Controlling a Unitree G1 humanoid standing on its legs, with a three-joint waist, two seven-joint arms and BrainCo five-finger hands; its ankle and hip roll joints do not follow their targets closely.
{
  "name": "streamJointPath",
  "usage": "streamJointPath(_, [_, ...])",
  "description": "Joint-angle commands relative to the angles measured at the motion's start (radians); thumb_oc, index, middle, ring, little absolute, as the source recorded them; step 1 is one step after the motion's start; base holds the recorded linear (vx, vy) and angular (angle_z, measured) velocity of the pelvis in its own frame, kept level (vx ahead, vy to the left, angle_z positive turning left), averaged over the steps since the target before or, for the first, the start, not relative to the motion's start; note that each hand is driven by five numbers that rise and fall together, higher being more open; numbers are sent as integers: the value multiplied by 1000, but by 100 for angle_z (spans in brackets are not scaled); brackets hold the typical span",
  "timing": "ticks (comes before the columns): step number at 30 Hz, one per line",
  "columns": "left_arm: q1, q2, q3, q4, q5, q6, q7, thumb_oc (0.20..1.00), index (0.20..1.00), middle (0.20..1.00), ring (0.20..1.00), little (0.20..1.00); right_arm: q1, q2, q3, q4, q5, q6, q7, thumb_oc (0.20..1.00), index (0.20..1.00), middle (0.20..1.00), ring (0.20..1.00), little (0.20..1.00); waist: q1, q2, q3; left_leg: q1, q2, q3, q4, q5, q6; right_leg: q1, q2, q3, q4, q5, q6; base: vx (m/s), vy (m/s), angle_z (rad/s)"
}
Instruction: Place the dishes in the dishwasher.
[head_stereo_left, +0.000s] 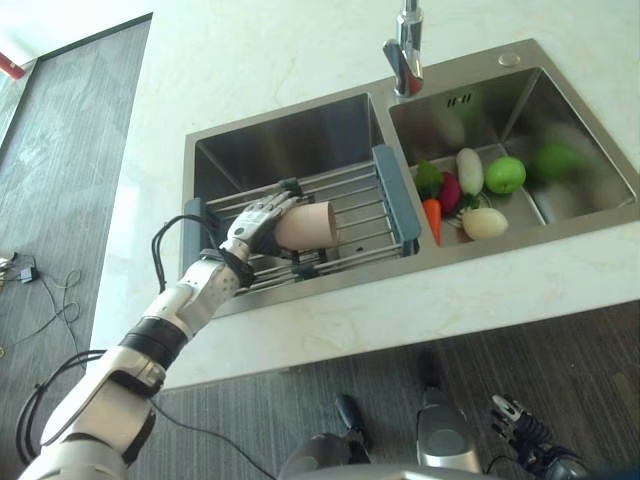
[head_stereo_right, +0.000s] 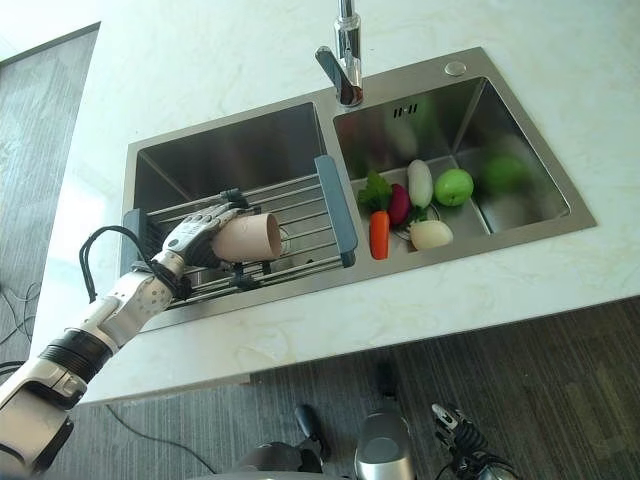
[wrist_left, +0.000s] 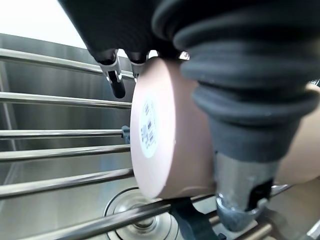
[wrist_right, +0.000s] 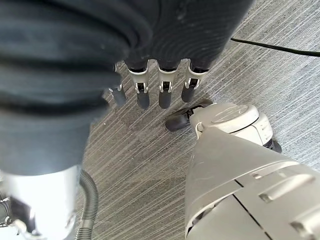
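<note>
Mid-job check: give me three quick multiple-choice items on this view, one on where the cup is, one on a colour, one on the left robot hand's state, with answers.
1. Where is the pink cup?
A. on the drying rack over the left basin
B. in the right basin
C. on the counter

2. What colour is the apple?
A. red
B. green
C. yellow

3. The left robot hand is:
A. open, hanging free
B. curled, empty
C. starting to close round the cup

Answers: 1 A, it lies over the rack's bars; 2 B, it is green; 3 C, the fingers are starting to close round the cup's body.
</note>
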Motion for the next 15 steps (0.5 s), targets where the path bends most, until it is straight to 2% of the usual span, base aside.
streamJointPath(1, [-15,47,-23,20,21,11,-48,200,200,200,200,200,-9,32,-4,5,29,-24,6,1000,1000,1000,1000,1000,7,-25,-4,-88,20,-112,94,-52,-21,-57,-64,57,133,-117,99,-7,1,4])
streamJointPath(6, [-10,47,-30,24,27,57,-111,200,200,200,200,200,-11,29,-7,0,32,-20,4,1000,1000,1000,1000,1000,5,-24,-4,-87,21,-111,91,-51,-22,-57,-63,58,131,-116,100,0,0,0])
streamJointPath(10, [-19,60,-44,13,34,18,-147,200,200,200,200,200,-13,25,-9,4,34,-19,6,1000,1000,1000,1000,1000,5,-22,-3,-87,20,-110,89,-51,-22,-56,-64,57,128,-115,101,0,0,0])
streamJointPath(15, [-25,66,-47,3,-22,37,-209,200,200,200,200,200,-15,25,-13,16,29,-15,-1,1000,1000,1000,1000,1000,5,-18,-9,-80,20,-106,82,-51,-22,-52,-64,53,125,-114,104,0,0,0])
